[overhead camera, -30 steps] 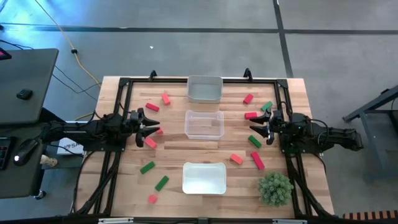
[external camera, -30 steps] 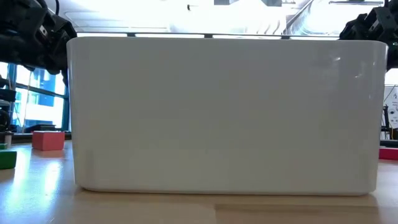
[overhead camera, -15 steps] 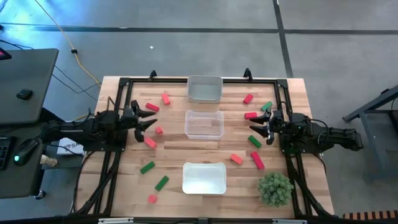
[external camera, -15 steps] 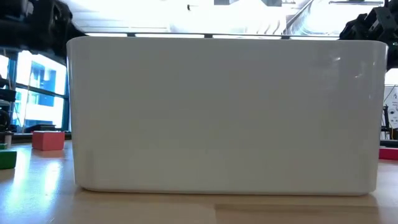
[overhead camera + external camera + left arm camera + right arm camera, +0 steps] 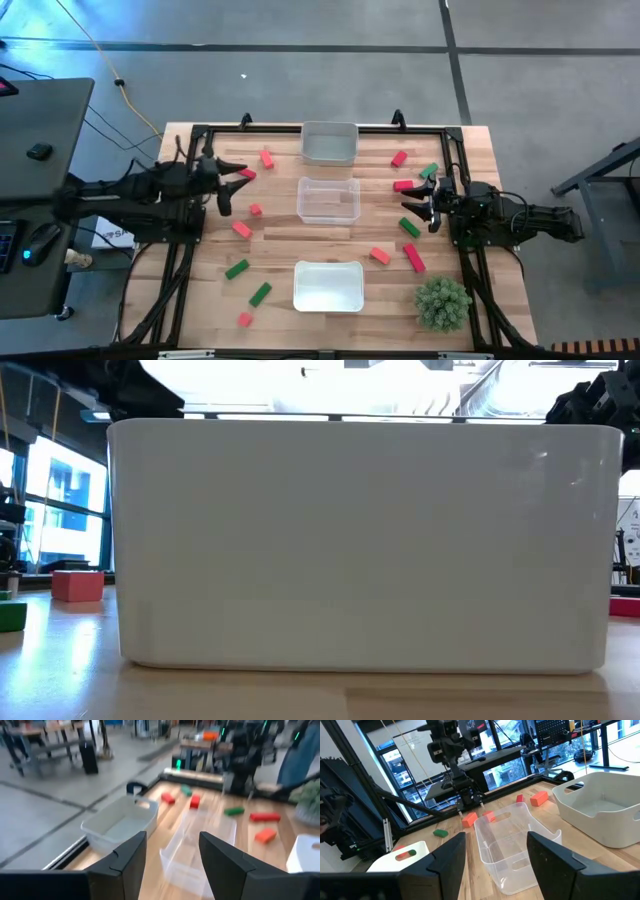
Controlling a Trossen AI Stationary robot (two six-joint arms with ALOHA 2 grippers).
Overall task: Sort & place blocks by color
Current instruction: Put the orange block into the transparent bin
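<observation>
Small bricks lie flat on the wooden table in the high view. On the left are pink ones, orange-red ones and green ones. On the right are two crimson ones, green ones, an orange one and another crimson one. My left gripper hangs open above the left group and holds nothing. My right gripper is open and empty among the right-hand bricks.
Three trays stand in a row down the middle of the table: a far white one, a clear one and a near white one, which fills the low view. A bushy green plant sits at the near right corner.
My left gripper has risen off the table and swung a little toward the far edge, staying open; its arm climbs out of the low view. The bricks beneath it lie where they were. My right arm has kept still.
</observation>
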